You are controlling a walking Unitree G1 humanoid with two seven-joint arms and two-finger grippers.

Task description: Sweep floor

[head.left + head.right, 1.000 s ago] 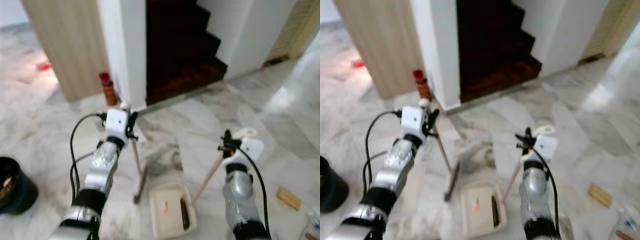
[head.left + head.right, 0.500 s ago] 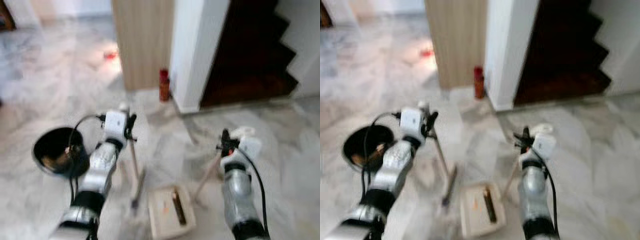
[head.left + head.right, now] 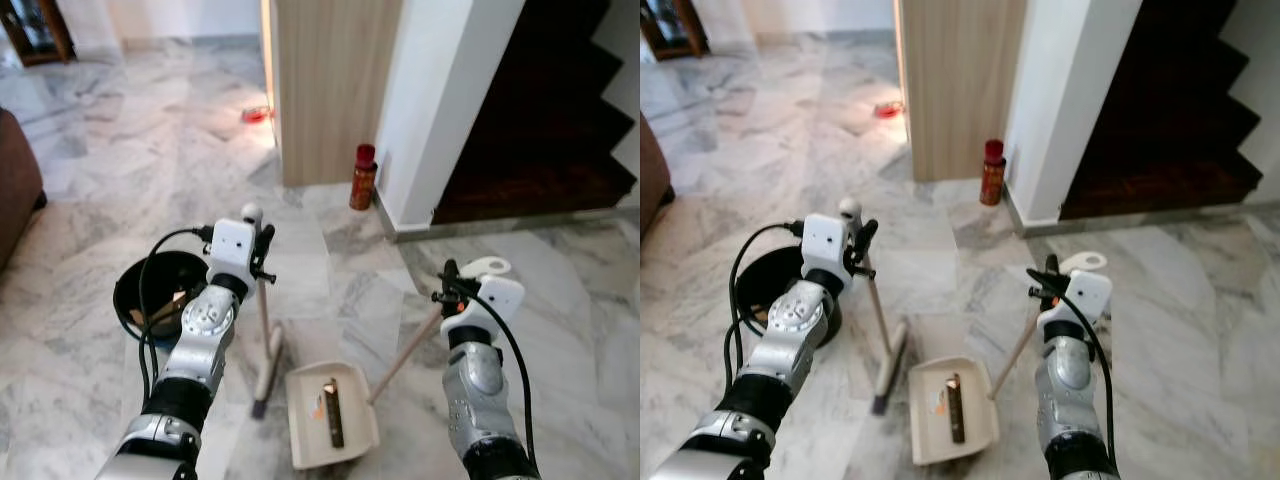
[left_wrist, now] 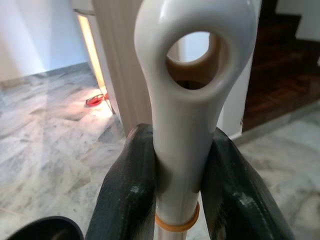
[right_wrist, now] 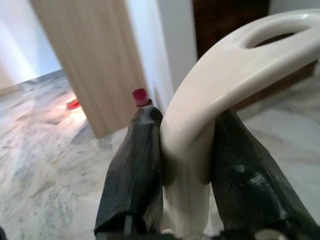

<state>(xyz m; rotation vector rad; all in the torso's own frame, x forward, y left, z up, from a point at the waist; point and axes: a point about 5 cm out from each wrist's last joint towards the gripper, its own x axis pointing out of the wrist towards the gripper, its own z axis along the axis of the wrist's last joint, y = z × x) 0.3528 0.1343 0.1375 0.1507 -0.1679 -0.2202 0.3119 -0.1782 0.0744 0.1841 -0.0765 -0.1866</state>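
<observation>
moved: camera swung left, black bin (image 3: 160, 290) now in view
left end effector (image 4: 180, 195): clamped on broom (image 3: 265, 345) handle
right end effector (image 5: 185, 175): clamped on dustpan (image 3: 333, 413) handle
dustpan: on floor, debris inside
step: carrying load; next likely tip into bin

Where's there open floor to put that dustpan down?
Bare marble lies right of the dustpan, toward the stair opening, and ahead between broom and red bottle. It is crowded on the left, by the black bin.
</observation>
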